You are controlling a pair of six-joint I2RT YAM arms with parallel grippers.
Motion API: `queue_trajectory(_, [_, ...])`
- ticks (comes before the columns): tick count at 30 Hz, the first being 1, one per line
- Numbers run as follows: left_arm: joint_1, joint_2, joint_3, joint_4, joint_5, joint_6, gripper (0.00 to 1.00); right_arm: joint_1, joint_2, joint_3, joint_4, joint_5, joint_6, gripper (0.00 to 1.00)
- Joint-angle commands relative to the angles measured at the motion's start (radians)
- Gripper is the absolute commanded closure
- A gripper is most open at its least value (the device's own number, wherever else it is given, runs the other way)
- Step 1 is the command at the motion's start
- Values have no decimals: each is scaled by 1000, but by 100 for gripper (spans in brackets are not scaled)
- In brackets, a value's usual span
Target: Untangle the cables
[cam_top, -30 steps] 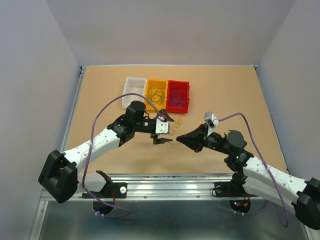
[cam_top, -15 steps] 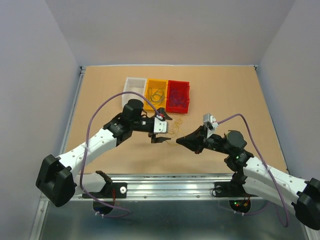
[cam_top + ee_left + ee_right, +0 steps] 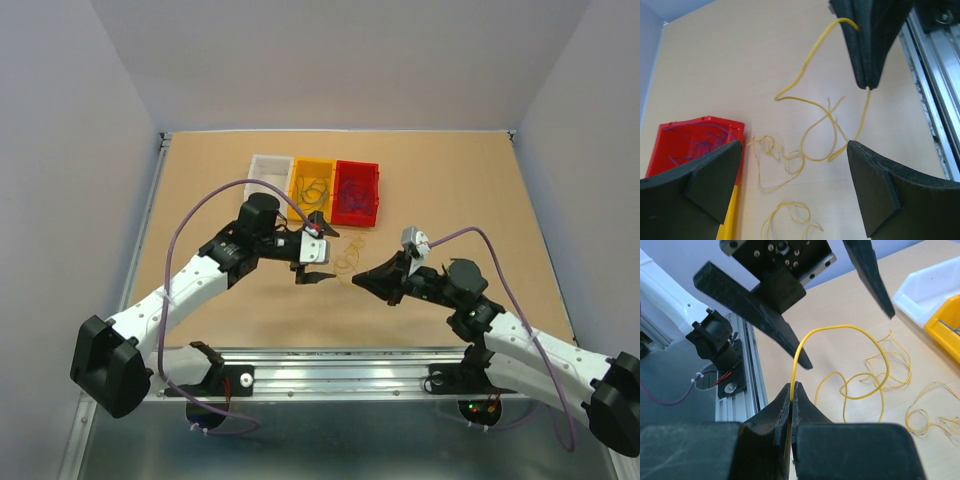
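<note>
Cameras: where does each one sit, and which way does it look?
Top external: high behind the bases, looking down on the table, bins, left arm and right arm.
Left wrist: on the left arm, looking down past its own open fingers at loose yellow cables.
Right wrist: on the right arm, looking across at the left arm past its own shut fingers.
Shared: both wrist views show the pinched yellow cable.

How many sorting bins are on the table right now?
3, side by side at the far middle: white bin left, yellow bin centre, red bin right.
</note>
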Motion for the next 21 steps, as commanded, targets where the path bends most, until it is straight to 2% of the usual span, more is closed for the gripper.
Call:
queue_trajectory(1, [-15, 36, 53, -187, 98, 174, 2, 0, -28, 23, 24, 11, -18, 99])
queue_trajectory(6, [-58, 41, 26, -164, 69, 174, 2, 0, -53, 14, 28, 9, -14, 99])
queue_trajectory(13, [-98, 88, -11, 49, -36, 9, 2, 0, -65, 3, 57, -43, -1, 99])
queue_trajectory(17, [-102, 133, -2, 80, -45, -28, 6, 0, -54, 5, 73, -56, 5, 99])
queue_trajectory(21, [-107, 159, 7, 76, -62, -27, 17, 0, -51, 5, 77, -55, 8, 99])
